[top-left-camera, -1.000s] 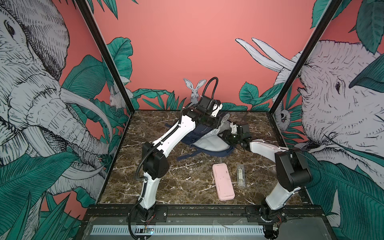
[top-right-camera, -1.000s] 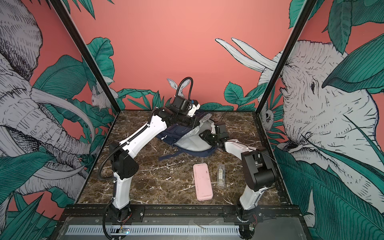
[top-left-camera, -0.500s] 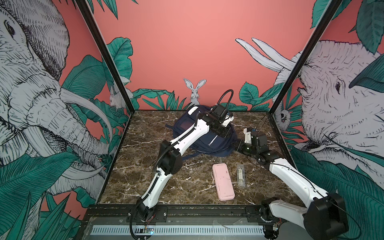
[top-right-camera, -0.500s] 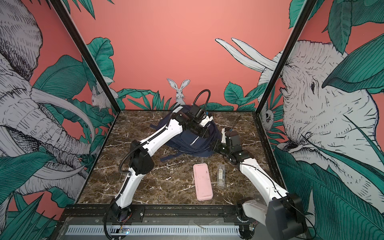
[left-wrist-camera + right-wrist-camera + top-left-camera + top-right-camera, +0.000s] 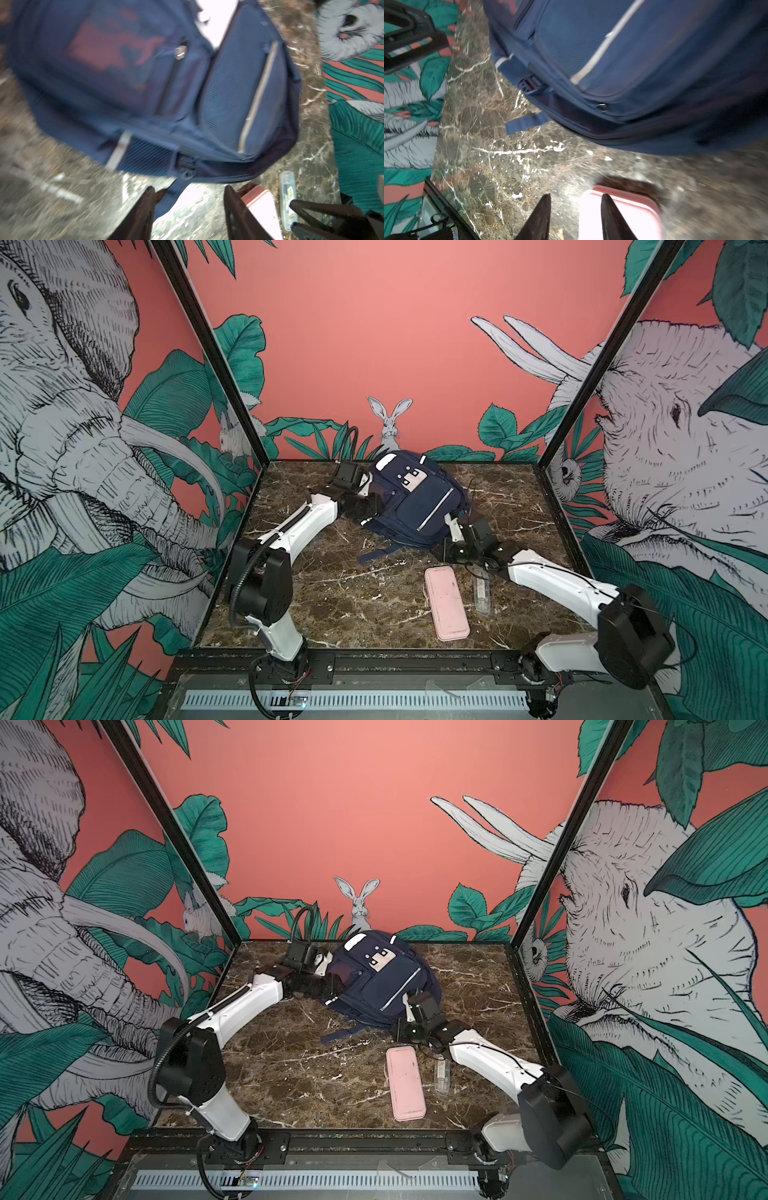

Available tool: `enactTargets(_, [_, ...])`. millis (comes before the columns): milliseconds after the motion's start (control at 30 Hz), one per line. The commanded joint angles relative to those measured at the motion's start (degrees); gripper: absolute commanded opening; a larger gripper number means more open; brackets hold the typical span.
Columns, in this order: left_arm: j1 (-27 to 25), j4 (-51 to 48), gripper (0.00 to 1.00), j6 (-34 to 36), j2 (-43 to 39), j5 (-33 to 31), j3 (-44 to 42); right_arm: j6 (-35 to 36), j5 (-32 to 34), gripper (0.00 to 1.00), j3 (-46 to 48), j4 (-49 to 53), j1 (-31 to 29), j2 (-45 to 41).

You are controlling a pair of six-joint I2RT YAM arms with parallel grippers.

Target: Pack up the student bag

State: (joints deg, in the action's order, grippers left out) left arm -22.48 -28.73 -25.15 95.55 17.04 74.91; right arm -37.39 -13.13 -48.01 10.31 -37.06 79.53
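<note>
Two white patches (image 5: 412, 481) sit near the top of the student bag (image 5: 415, 510); their dark marks are too small to read. Bag: navy fabric, grey stripe (image 5: 436, 509) slanting across the front pocket. It lies face-up at the far end of the marble worktop (image 5: 332, 597), one strap (image 5: 376, 553) trailing forward.

Left end effector (image 5: 188, 197) is at the bag's side, jaws moderately apart, nothing between them. Right end effector (image 5: 575, 199) is just in front of the bag, gap narrower and empty, over the end of a pink case (image 5: 446, 601). A clear case (image 5: 482, 591) also lies in front of the bag.
</note>
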Motion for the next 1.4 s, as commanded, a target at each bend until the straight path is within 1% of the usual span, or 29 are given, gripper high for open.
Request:
enactTargets(0, [2.4, 6.2, 0.6, -5.9, -2.6, 1.9, -6.5, 1.5, 1.7, 0.39, -4.2, -2.5, -3.3, 4.9])
enactTargets(100, [4.9, 8.6, 0.61, -7.5, -2.3, 2.2, -9.1, 0.9, 1.4, 0.38, -7.1, -1.8, -4.9, 10.0])
enactTargets(200, [6.2, 10.0, 0.61, -8.5, -0.3, 2.4, -9.1, -0.4, 0.2, 0.38, -8.2, -2.4, -5.1, 13.8])
enactTargets(333, [6.9, 10.3, 0.61, -9.0, 3.9, 2.1, -7.5, -1.2, 0.0, 0.38, -7.8, -3.0, -5.1, 15.5])
enactTargets(467, [7.0, 11.7, 0.6, -9.8, 8.8, 3.2, -5.4, -1.1, 0.7, 0.38, -7.3, -2.6, -5.1, 15.7])
enactTargets(600, [7.0, 13.8, 0.58, -11.3, 11.8, 3.7, -4.6, 0.0, 3.2, 0.38, -7.1, -1.1, -5.0, 15.4])
enactTargets(667, [7.0, 14.1, 0.53, -11.2, 12.7, 3.4, -4.1, 1.0, 4.3, 0.38, -7.4, 0.1, -4.8, 15.5])
enactTargets(733, [7.0, 14.3, 0.44, -11.5, 13.6, 3.7, -3.6, 1.6, 4.6, 0.38, -7.6, 0.5, -4.1, 15.8])
enactTargets(833, [7.0, 15.6, 0.27, -12.3, 13.5, 5.1, -3.9, 3.0, 4.5, 0.38, -8.5, 1.6, -3.0, 16.5])
enactTargets(900, [6.7, 15.9, 0.13, -12.3, 11.9, 5.1, -4.3, 4.2, 5.0, 0.38, -9.2, 2.1, -2.1, 16.7])
enactTargets(967, [6.6, 16.0, 0.01, -12.4, 10.0, 5.4, -4.6, 5.5, 5.2, 0.38, -10.0, 2.5, -1.2, 17.2])
enactTargets(1000, [6.4, 16.0, 0.0, -12.4, 9.0, 5.6, -4.6, 6.2, 5.4, 0.38, -10.6, 2.8, -0.7, 17.5])
enactTargets(1167, [5.1, 14.9, 0.0, -12.7, 3.4, 6.1, -4.3, 10.5, 7.1, 0.37, -14.7, 6.3, 0.9, 19.1])
enactTargets(1233, [4.0, 14.1, 0.0, -12.6, 1.6, 6.0, -3.4, 11.9, 5.4, 0.37, -15.7, 6.7, 0.8, 18.2])
enactTargets(1300, [3.1, 12.9, 0.0, -12.2, 0.5, 6.0, -1.8, 11.4, 2.1, 0.37, -14.7, 4.2, 0.1, 16.7])
enactTargets(1367, [2.3, 11.9, 0.0, -11.9, -0.2, 5.7, -0.4, 10.5, 0.3, 0.37, -14.1, 2.3, -1.1, 15.8])
